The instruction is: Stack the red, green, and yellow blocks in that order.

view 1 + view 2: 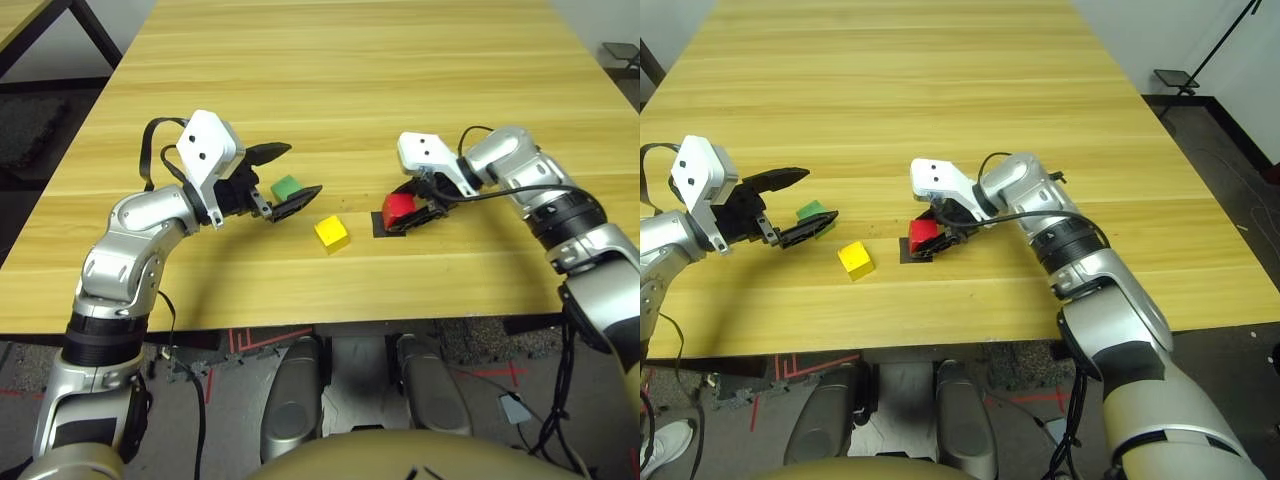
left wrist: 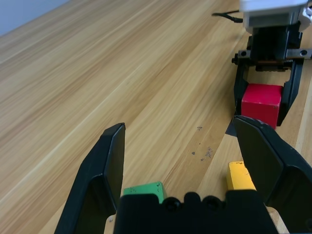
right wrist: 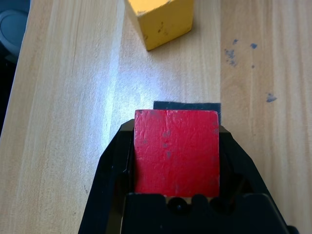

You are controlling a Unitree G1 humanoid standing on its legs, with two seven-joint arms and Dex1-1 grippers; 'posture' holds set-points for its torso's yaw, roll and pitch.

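— What is sitting at the left tool [image 1: 283, 178]?

— Its two black fingers are spreading wide apart, and the small matte green cube [image 1: 285, 187] is lying on the pale wooden counter [image 1: 340, 80] in the gap between them, not gripped.

— And moving rightward?

— The small matte yellow cube [image 1: 331, 233] is resting free on the counter, just beside the left tool's nearer finger and between the two tools.

— The right tool [image 3: 176, 161]?

— It is clamping the small matte red cube [image 3: 175, 151] between its fingers, right over the flat black square patch [image 1: 385, 226]. The yellow cube is lying near it, just beyond the patch's edge.
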